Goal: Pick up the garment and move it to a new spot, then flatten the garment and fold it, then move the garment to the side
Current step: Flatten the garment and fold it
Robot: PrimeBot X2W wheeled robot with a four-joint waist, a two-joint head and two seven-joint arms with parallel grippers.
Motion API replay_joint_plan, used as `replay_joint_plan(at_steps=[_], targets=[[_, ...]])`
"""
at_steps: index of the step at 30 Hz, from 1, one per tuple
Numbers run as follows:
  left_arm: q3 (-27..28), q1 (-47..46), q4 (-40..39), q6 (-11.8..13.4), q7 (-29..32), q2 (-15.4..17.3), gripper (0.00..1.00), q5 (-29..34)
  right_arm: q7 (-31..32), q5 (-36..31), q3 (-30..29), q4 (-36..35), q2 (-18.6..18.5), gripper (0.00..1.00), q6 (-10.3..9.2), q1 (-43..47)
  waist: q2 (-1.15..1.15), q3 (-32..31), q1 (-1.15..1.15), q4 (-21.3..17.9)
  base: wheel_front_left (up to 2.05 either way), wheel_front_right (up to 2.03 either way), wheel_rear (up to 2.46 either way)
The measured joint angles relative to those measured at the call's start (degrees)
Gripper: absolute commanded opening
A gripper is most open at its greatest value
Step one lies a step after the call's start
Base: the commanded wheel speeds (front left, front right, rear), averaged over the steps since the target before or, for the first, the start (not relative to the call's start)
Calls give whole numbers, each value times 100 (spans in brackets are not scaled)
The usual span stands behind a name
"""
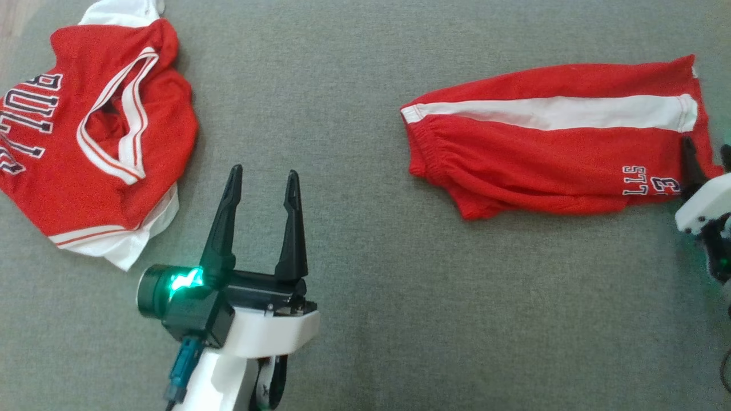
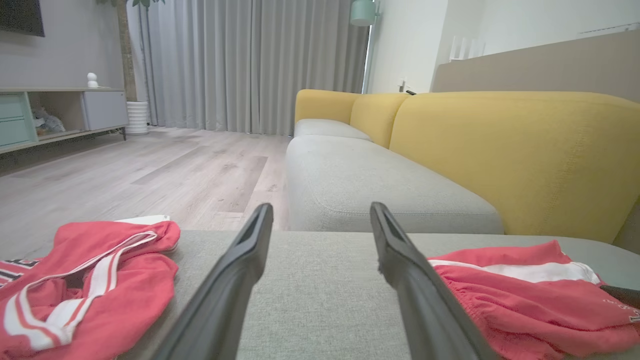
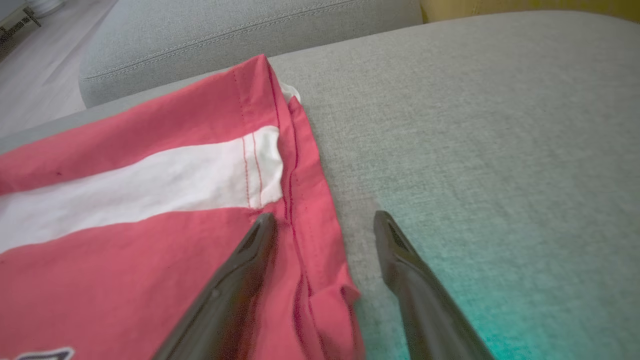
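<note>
Shorts (image 1: 548, 148): lying lengthwise left-to-right, frame right.
Right claw (image 3: 324, 219): released; I'm seeing it straddling their hem at the frame's right edge; nearer arm.
Left claw (image 1: 264, 171): released, hovering well apart, lower left.

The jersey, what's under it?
White fabric pokes out beneath the jersey at its top and lower edges, on the cushion. The jersey covers the rest, so whether it's a lining or separate is unclear.
</note>
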Motion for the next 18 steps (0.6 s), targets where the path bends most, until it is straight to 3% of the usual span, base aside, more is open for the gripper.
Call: replay_joint_plan(at_steps=[1,2,3,11,18], targets=[[1,1,0,18,0,0,100,-20,94,70,-24,14,3,40,0,-39,0,5,0,16,0,0,0],[2,1,0,19,0,1,100,-43,178,126,-23,9,4,40,0,-91,0,12,0,24,0,0,0],[2,0,-1,20,0,0,100,-48,245,187,-23,-13,9,0,0,-130,0,20,0,25,0,0,0],[44,1,-2,66,0,0,100,-76,130,347,65,-152,75,0,0,-109,0,-62,1,-213,0,0,0],[83,2,-2,15,0,0,100,-97,-208,302,160,-189,-495,0,0,124,0,-197,0,-524,0,0,0]])
